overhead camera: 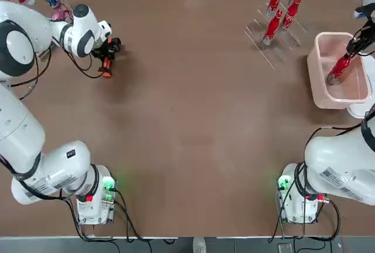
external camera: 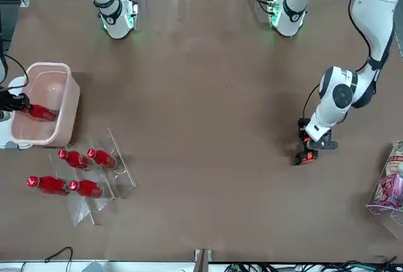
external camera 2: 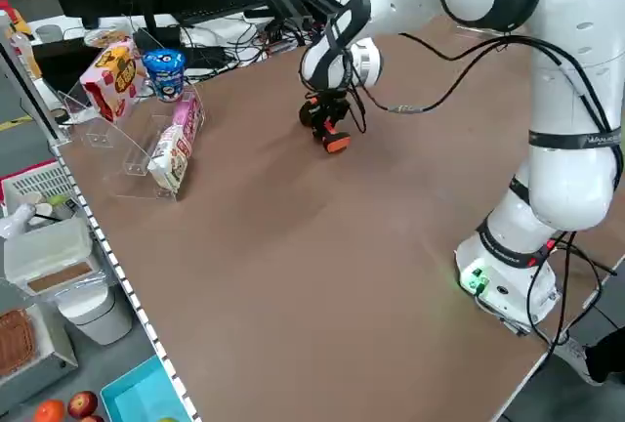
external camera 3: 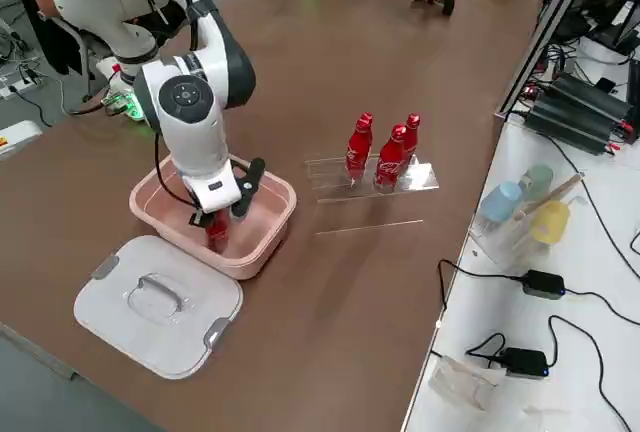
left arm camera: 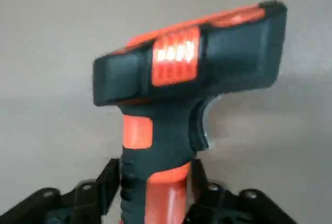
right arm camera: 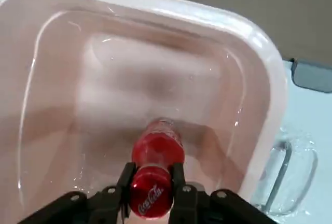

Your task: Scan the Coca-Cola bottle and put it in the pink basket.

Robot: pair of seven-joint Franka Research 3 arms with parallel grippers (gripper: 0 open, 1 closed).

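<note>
My right gripper (right arm camera: 151,182) is shut on the capped top of a red Coca-Cola bottle (right arm camera: 155,151), which stands inside the pink basket (right arm camera: 259,79). Seen from overhead, this bottle (overhead camera: 340,67) leans within the basket (overhead camera: 316,60) at the table's right edge, under the right gripper (overhead camera: 355,45). Whether its base touches the basket floor I cannot tell. At the far left my left gripper (overhead camera: 108,48) is shut on the handle of the orange-and-black scanner (overhead camera: 106,62), which rests low at the table; the scanner's head (left arm camera: 187,79) shows in the left wrist view.
Several more red bottles (overhead camera: 284,7) stand in a clear rack just left of the basket. A white lid (external camera 3: 155,302) lies beside the basket on its near side. A clear rack of snack packs (external camera 2: 146,139) sits at the far left edge.
</note>
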